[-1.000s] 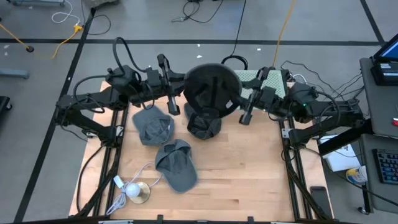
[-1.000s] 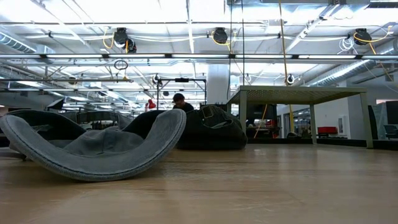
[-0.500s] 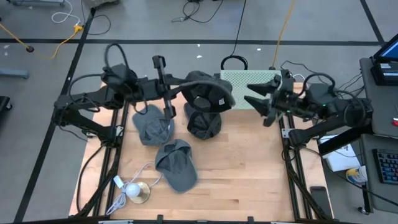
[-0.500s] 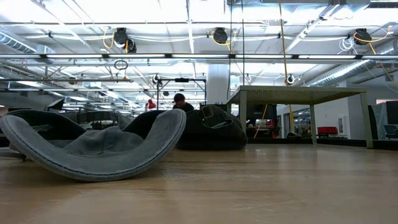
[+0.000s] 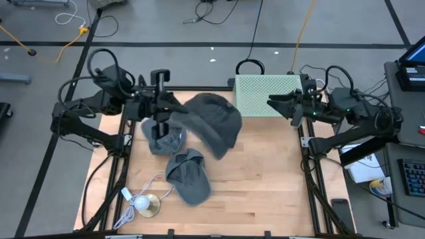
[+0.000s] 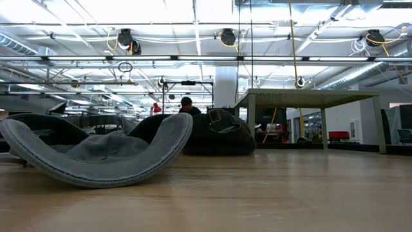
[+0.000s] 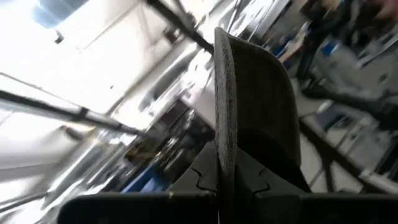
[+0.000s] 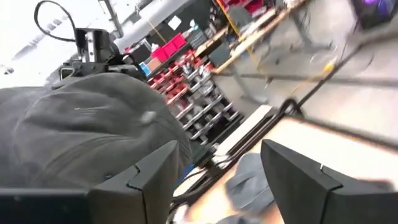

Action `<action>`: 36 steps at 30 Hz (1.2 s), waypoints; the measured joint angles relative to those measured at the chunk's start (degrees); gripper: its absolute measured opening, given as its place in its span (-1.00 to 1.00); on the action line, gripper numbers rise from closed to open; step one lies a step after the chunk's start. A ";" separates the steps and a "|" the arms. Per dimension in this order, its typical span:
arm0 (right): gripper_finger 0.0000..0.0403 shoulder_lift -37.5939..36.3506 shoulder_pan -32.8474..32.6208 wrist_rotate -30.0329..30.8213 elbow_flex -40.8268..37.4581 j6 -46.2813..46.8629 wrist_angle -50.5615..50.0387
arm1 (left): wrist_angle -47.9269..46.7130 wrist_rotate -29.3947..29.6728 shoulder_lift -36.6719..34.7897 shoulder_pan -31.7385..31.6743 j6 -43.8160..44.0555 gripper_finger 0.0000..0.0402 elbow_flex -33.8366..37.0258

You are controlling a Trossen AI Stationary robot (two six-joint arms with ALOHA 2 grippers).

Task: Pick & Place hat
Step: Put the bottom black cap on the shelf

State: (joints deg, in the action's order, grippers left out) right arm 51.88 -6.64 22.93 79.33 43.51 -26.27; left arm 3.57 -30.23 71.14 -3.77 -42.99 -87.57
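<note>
Hat (image 5: 212, 123) is held aloft by the left pincer (image 5: 161, 106), which is clamped on the brim edge; the brim is seen edge-on between the fingers in the left wrist view (image 7: 224, 124). The crown hangs over the bench (image 5: 265, 179), just right of the grey cap (image 5: 163, 138) that lies under the left pincer.

Right pincer (image 5: 282, 106) is set wide, nothing in it, beside the green box (image 5: 267, 95) and well apart from the hat.

Judgement: carry phase, placement pending.
- Grip is on 1 thin edge only, so the swing should be kept slow; the crown is likely to flop and twist.
- Hat should be lowered until the crown rests before release.
- The 3 caps already on the bench, incl. the cap (image 5: 187, 176) nearer the front, should be cleared, not dragged.
</note>
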 joint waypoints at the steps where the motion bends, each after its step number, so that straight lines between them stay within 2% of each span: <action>1: 0.13 0.00 0.64 -1.78 0.00 2.29 -0.17 | -0.11 -1.25 -0.45 0.00 0.41 -0.96 0.02; 6: 0.14 0.61 3.86 -13.15 0.00 13.78 -0.48 | 0.24 -6.89 -1.50 0.26 1.72 -0.96 0.02; 14: 0.16 3.37 7.46 -26.09 -0.02 26.96 -1.83 | 1.34 -16.10 -1.57 2.20 0.86 -0.96 0.02; 18: 0.19 5.88 8.94 -33.72 -0.02 30.91 0.02 | 2.04 -16.48 -1.29 3.28 -1.23 -0.96 0.02; 21: 0.20 8.00 9.30 -38.43 -0.07 31.18 4.96 | 3.69 -15.96 0.40 3.54 -1.71 -0.96 0.02; 28: 0.17 10.96 9.29 -44.05 -0.07 33.90 15.11 | 7.37 -12.89 4.01 3.46 -0.96 -0.96 0.04; 36: 0.15 12.01 9.29 -44.23 -0.07 35.32 15.29 | 9.75 -11.59 6.89 2.51 -0.41 -0.96 0.12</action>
State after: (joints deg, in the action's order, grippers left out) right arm 63.88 2.66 -21.30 79.26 78.83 -10.98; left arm 13.32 -41.82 78.02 -1.26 -43.40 -87.45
